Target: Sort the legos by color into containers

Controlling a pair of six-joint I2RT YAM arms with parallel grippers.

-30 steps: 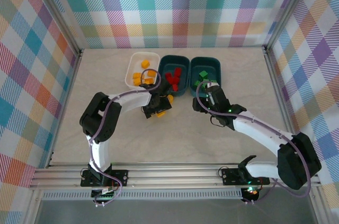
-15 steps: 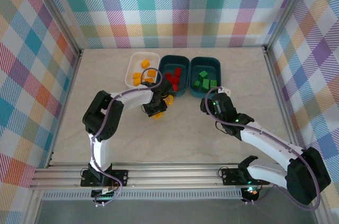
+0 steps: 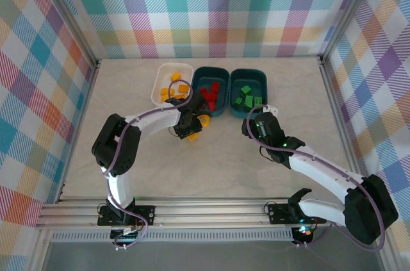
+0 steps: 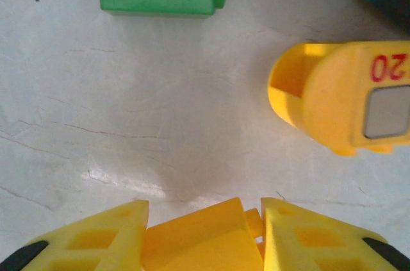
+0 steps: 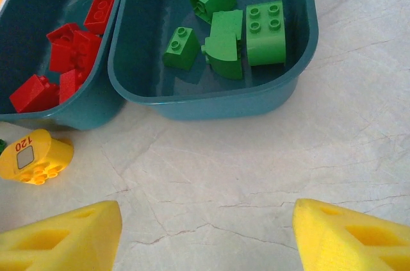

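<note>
While our left gripper (image 4: 205,216) pinches a yellow brick (image 4: 192,245) at the frame's bottom edge, our right gripper (image 5: 208,210) hangs wide, empty, below the teal tray (image 5: 211,106) of green legos (image 5: 264,24) at upper centre.

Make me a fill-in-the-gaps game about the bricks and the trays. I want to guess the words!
1. The brick in the left pincer is ____.
2. The right pincer is ____, with nothing in it.
3. The bricks in the middle tray are ____.
4. The tray holding the sorted yellow bricks is ____.

Missing words: yellow; open; red; white.
</note>
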